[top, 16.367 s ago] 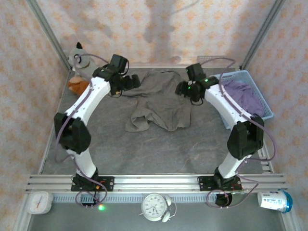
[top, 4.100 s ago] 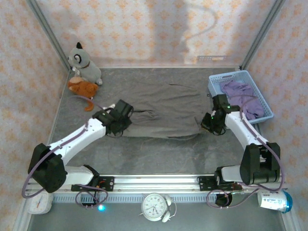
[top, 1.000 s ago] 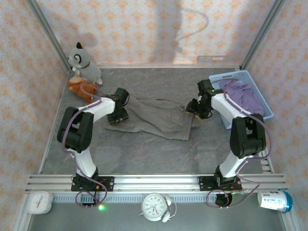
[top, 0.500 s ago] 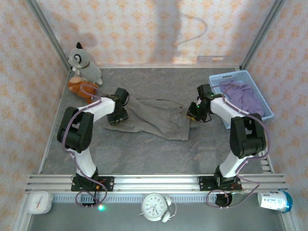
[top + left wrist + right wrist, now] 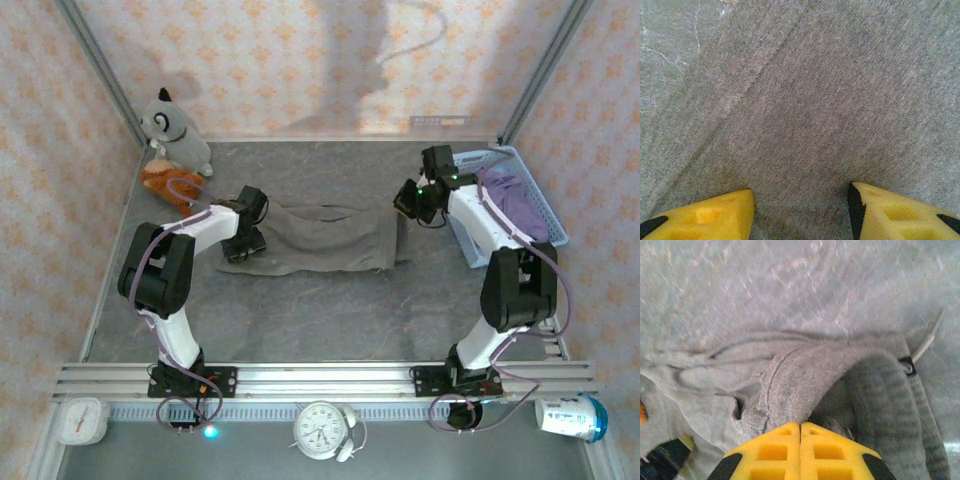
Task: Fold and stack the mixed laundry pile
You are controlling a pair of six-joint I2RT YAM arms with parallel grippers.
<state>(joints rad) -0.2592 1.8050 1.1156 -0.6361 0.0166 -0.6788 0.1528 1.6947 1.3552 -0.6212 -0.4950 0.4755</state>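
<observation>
The small taupe garment (image 5: 320, 238) lies spread in a long band across the middle of the table. My left gripper (image 5: 243, 243) rests on its left end, open, with both yellow fingers (image 5: 705, 217) set apart on flat cloth (image 5: 810, 100) and nothing pinched between them. My right gripper (image 5: 408, 200) is shut on the garment's right edge and holds it slightly raised; a fold of taupe cloth (image 5: 805, 385) bulges from the closed tips (image 5: 800, 424). The lavender garment (image 5: 512, 205) lies bunched in the blue basket.
The light blue basket (image 5: 500, 155) stands at the far right, close to my right arm. A grey plush toy (image 5: 172, 128) and an orange one (image 5: 160, 177) sit in the far left corner. A clock (image 5: 322, 428) lies beyond the near rail.
My right gripper has moved toward the far right with the garment's edge, pulling the cloth straighter and flatter. The left gripper has come down on the left end.
</observation>
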